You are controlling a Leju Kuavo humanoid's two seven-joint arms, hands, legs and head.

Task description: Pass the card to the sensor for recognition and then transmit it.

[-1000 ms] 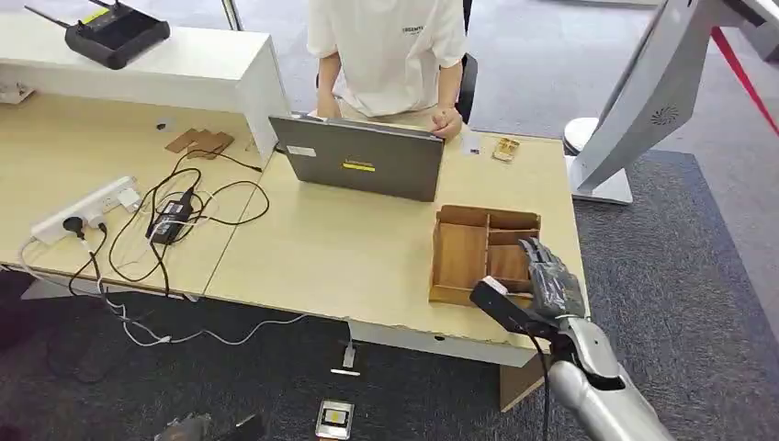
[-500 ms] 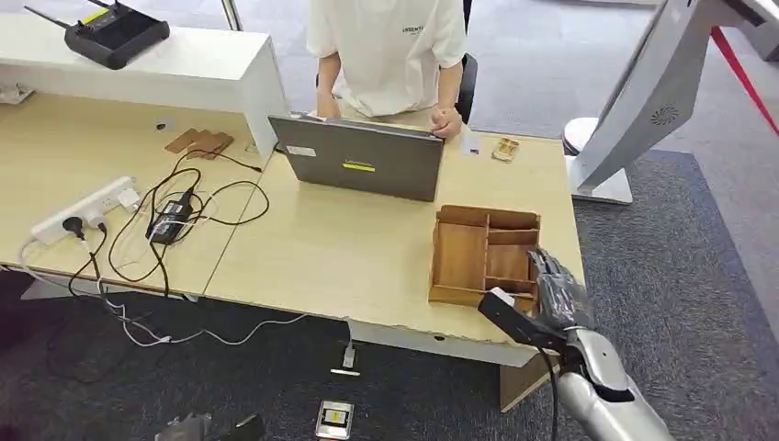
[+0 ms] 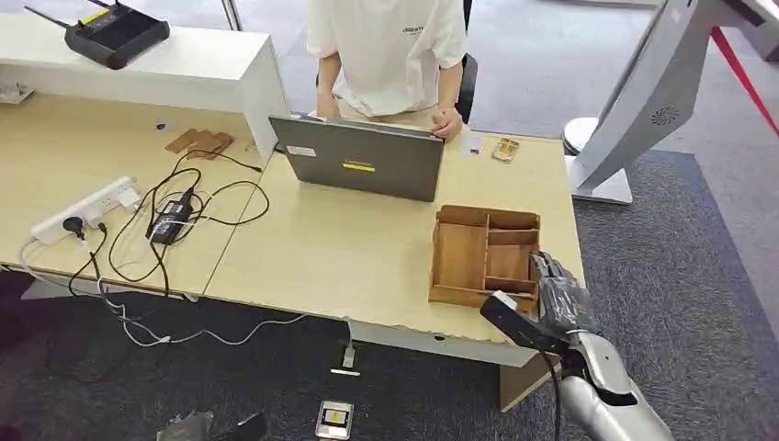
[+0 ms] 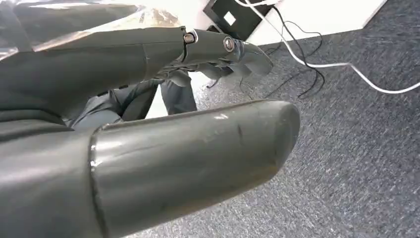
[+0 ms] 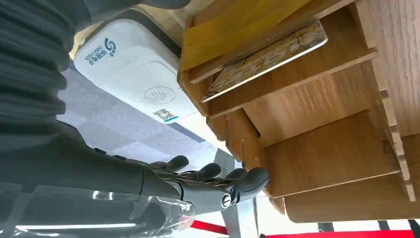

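Hovering at the desk's (image 3: 367, 266) near right corner, just beside the wooden tray (image 3: 459, 257): right hand (image 3: 558, 294), fingers (image 5: 218, 186) loosely extended and slightly apart, holding nothing. Lying in one of the tray's compartments: card (image 5: 267, 57), with the white sensor (image 5: 133, 62) just beyond the tray. Hanging over grey carpet (image 4: 356, 148): left hand (image 4: 148, 129), fingers straight, gripping nothing. Sitting behind the laptop (image 3: 360, 158): a person (image 3: 390, 50).

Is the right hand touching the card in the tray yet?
Apart. The right wrist view shows the card lying in the tray, with the right hand's fingers clear of it.
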